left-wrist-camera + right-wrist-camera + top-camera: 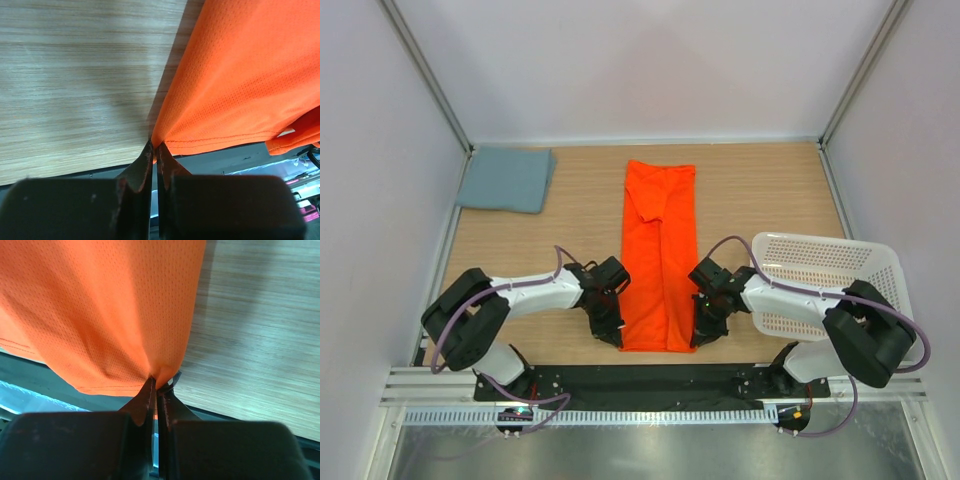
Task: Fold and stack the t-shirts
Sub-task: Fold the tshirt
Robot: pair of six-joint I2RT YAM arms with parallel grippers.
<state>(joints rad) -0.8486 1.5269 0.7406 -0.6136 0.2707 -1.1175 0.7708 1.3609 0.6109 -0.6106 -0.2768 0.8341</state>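
— Where have they got to?

— Both are at the near hem. The left gripper [155, 148] is pinched tight on one corner of the orange shirt [660, 250], and the right gripper [158, 381] is clamped just as tight on the other.

— And the shirt itself?

— It's a long narrow strip running away from the arms. Next fold looks like hem to collar: lift both corners level and carry them far.

— The other one?

— The grey-blue shirt [506, 180] lies folded in the far left corner.
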